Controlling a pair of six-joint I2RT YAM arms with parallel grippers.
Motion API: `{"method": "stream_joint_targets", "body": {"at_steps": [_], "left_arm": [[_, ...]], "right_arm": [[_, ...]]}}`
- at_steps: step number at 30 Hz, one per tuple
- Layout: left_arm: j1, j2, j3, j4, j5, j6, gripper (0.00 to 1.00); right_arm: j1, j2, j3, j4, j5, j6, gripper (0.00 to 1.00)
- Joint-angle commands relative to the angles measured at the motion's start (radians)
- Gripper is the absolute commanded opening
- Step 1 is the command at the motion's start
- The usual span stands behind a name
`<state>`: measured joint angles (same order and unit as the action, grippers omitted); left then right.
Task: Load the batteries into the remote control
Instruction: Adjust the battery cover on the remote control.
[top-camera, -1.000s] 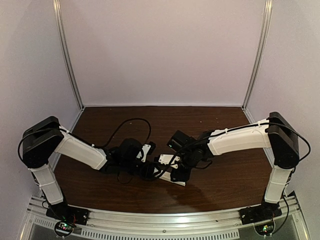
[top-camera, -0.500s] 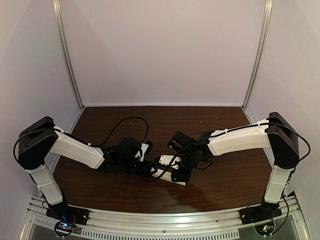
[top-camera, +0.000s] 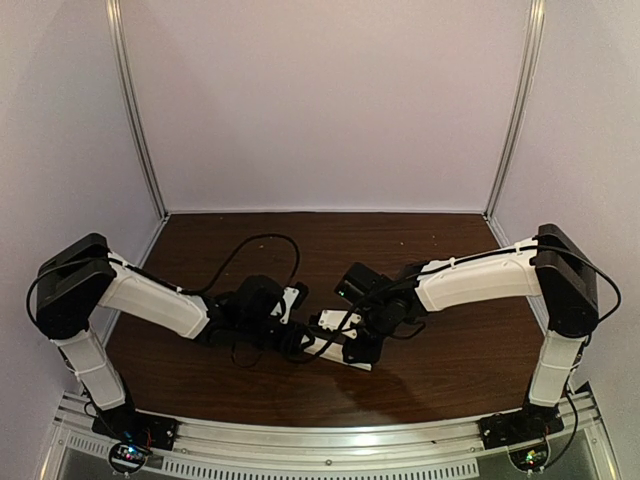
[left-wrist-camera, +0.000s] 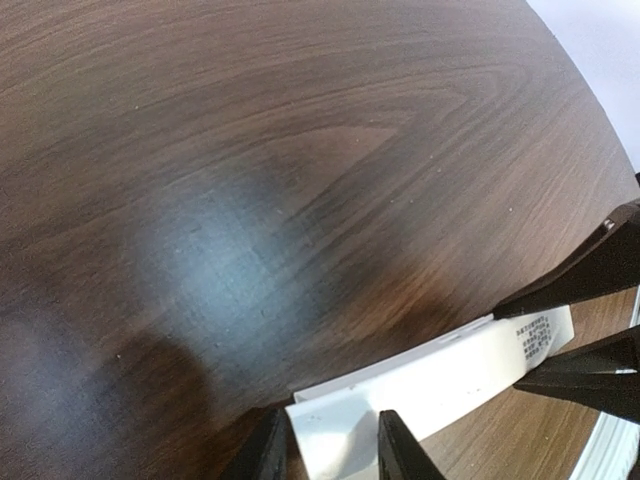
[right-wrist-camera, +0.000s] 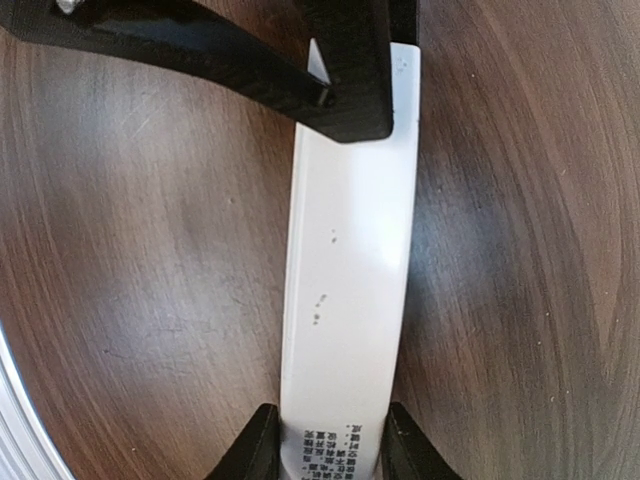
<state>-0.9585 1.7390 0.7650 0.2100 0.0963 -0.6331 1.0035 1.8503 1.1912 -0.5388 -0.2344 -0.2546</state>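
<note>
As remote control (right-wrist-camera: 345, 250) lies flat | left hand (left-wrist-camera: 330, 430), right hand (right-wrist-camera: 328, 425) bracket ends

The left gripper (left-wrist-camera: 335, 445) enters at the bottom edge. Its two black jaws bracket the near end of the white remote control (left-wrist-camera: 420, 385), one against each long side. The remote control runs up and right over the dark wood-grain desk (left-wrist-camera: 250, 120). Its far end, bearing small printed text, sits between the black jaws of the right gripper (left-wrist-camera: 535, 340) at the right edge. A pale glare patch (left-wrist-camera: 215, 270) marks the desk left of centre.
</note>
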Motion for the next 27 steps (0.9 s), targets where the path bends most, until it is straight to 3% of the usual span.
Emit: {"method": "stream_joint_targets", "body": {"at_steps": [1, 14, 18, 27], "left_arm": [[-0.017, 0.017, 0.006, -0.015, 0.016, 0.013, 0.31], [-0.035, 0.047, 0.034, -0.022, 0.016, 0.018, 0.25], [-0.039, 0.045, 0.037, -0.042, 0.000, 0.016, 0.33], [-0.027, -0.001, 0.018, -0.089, -0.079, -0.006, 0.37]], "right_arm": [[0.004, -0.001, -0.005, -0.014, 0.016, 0.012, 0.36], [0.005, 0.006, -0.003, -0.011, 0.015, 0.007, 0.35], [0.004, 0.007, -0.003, -0.013, 0.019, 0.007, 0.34], [0.005, 0.007, -0.008, -0.019, 0.022, 0.008, 0.31]]}}
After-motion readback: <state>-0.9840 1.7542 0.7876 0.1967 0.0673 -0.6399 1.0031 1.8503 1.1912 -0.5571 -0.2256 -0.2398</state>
